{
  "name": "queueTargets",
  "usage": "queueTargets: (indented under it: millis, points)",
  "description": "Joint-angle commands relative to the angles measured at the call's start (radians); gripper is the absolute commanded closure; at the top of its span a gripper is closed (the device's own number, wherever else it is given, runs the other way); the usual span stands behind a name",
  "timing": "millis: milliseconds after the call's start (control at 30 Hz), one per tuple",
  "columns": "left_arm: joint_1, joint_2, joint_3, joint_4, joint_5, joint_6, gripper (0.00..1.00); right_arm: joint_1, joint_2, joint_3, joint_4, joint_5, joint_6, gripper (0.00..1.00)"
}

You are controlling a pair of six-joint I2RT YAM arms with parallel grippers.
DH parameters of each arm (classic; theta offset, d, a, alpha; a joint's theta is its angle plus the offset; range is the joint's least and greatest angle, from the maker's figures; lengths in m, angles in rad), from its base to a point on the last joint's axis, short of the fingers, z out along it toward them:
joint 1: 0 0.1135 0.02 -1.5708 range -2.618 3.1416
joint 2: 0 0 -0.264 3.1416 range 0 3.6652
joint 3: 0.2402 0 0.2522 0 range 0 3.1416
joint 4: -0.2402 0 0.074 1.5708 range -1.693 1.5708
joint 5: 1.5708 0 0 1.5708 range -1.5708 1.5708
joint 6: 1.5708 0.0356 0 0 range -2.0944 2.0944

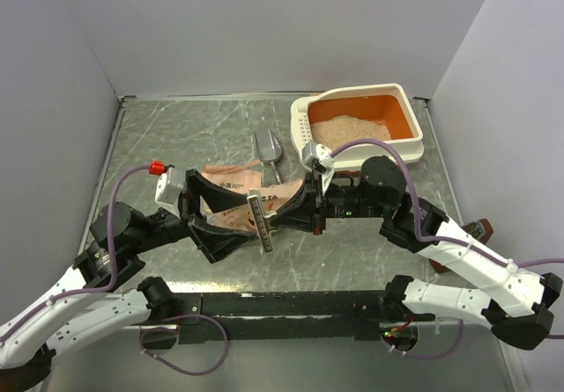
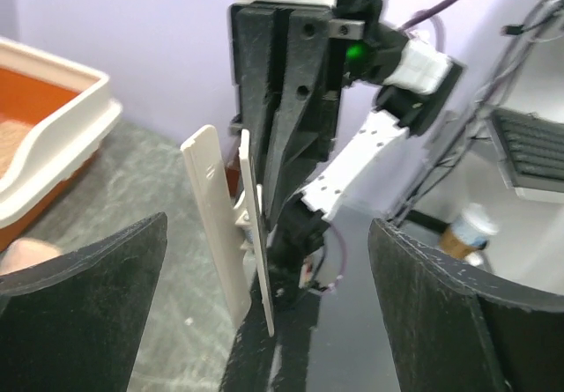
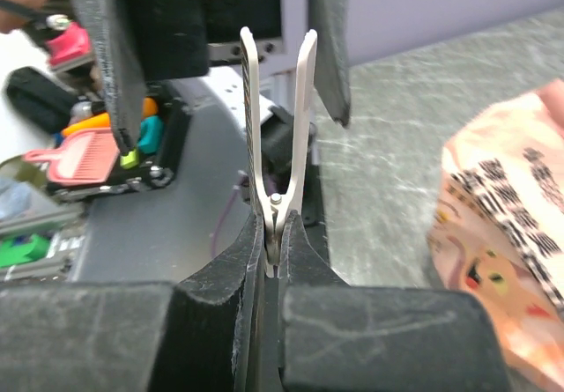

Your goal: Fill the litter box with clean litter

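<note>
- Nearest the fixed camera, both arm bases sit on a black rail (image 1: 282,304) along the near edge of the grey marbled table (image 1: 176,136).
- Left gripper (image 2: 269,225): jaws spread wide, with nothing in them.
- White plastic clip with two long flat blades (image 3: 304,92) stands upright in the gap between the left jaws, touching neither finger in the left wrist view.
- Right gripper (image 3: 275,233): jaws pressed together on the hinge end of the white clip, whose blades fan slightly apart beyond them.
- Tan-orange paper bag with printed characters (image 1: 231,183) lies on the middle of the table, beneath and just beyond the two grippers.
- Grey metal scoop (image 1: 267,148) lies on the table just beyond the bag, left of the litter box.
- Rectangular plastic litter box with cream-white rim and orange basin (image 1: 414,123) sits at the far right of the table, its perforated strip on the left short side.
- Pale beige clean litter (image 1: 351,130) lies heaped in the basin's near-left part; orange floor shows at the far right.
</note>
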Motion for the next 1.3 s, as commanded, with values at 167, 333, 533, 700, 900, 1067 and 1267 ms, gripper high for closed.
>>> queueTargets:
  millis: [167,333,533,700,900,1067,1267]
  points:
    - [0.0,0.064,0.08,-0.296,-0.256,0.234,0.01,-0.031,-0.091,0.093,-0.248,0.307,-0.137,1.0]
    - [-0.001,0.162,0.079,-0.379,-0.342,0.383,0.01,-0.064,-0.074,0.139,-0.452,0.559,-0.158,1.0]
    - [0.0,0.248,0.014,-0.36,-0.391,0.57,0.02,-0.091,-0.109,0.084,-0.466,0.55,-0.161,1.0]
    - [0.003,0.286,-0.084,-0.242,-0.388,0.665,0.05,-0.097,-0.132,0.027,-0.428,0.512,-0.147,1.0]
    - [0.002,0.32,-0.153,-0.145,-0.373,0.768,0.11,-0.098,-0.148,-0.042,-0.379,0.467,-0.121,1.0]
    - [0.002,0.32,-0.19,-0.044,-0.402,0.883,0.11,-0.098,-0.169,-0.097,-0.339,0.436,-0.106,1.0]
    - [0.0,0.381,-0.19,0.052,-0.393,0.955,0.12,-0.098,-0.201,-0.154,-0.312,0.424,-0.086,1.0]
